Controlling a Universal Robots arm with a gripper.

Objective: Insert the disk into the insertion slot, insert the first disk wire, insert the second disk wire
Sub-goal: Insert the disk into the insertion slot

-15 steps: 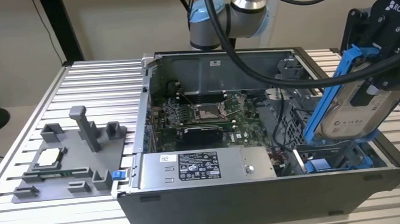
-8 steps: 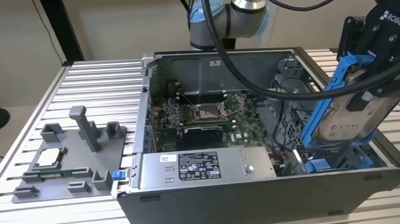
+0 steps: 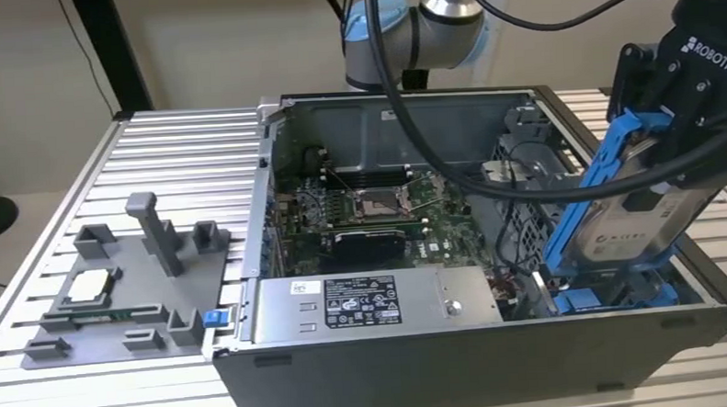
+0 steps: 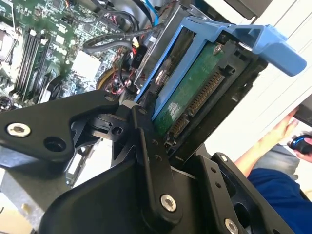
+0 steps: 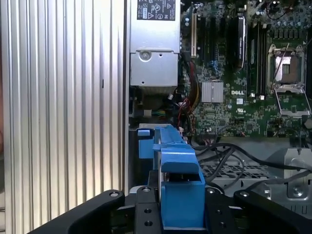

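In the exterior view my gripper point(image 3: 658, 149) is shut on the disk point(image 3: 640, 224), a silver drive with a white label clipped in a blue frame point(image 3: 598, 179). The disk hangs tilted, its lower end just above the insertion slot point(image 3: 588, 299) at the case's front corner on the exterior view's right. In the second wrist view the gripper point(image 4: 190, 114) clamps the disk's point(image 4: 195, 95) blue frame, the green underside showing. In the first wrist view the gripper point(image 5: 180, 207) grips the blue frame point(image 5: 178, 180) above the slot's blue rail point(image 5: 145, 142). Black cables point(image 5: 229, 148) lie beside the slot.
The open computer case point(image 3: 469, 364) stands on a slatted metal table point(image 3: 178, 166). Inside are the motherboard point(image 3: 377, 212) and a grey power-supply box point(image 3: 356, 305). A grey parts fixture point(image 3: 122, 288) lies at the exterior view's left. A person's arm point(image 4: 265, 146) shows beyond the disk.
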